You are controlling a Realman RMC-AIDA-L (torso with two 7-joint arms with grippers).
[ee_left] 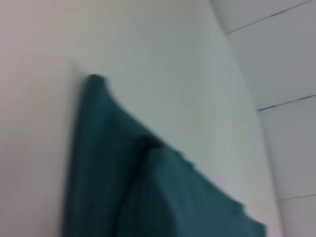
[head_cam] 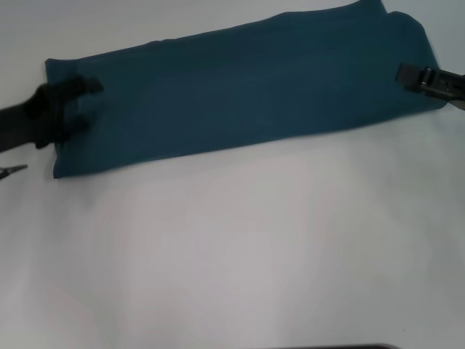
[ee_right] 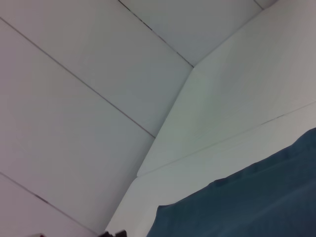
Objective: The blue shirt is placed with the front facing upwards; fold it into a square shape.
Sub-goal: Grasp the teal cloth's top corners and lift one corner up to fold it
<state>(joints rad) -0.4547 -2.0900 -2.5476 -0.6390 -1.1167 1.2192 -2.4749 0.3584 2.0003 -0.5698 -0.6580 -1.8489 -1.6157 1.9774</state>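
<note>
Fingers of the left gripper (head_cam: 81, 109) spread over the blue shirt (head_cam: 247, 94), the right gripper's (head_cam: 407, 75) unclear; grip both ends evenly before folding.

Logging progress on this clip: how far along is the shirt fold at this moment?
Partway. The blue shirt already lies as a long narrow band on the white table, sleeves and lettering not showing, so the lengthwise folds look done. In hand: the left gripper is at its left end, the right gripper at its right end. Left: folding the band end over end into a square.
</note>
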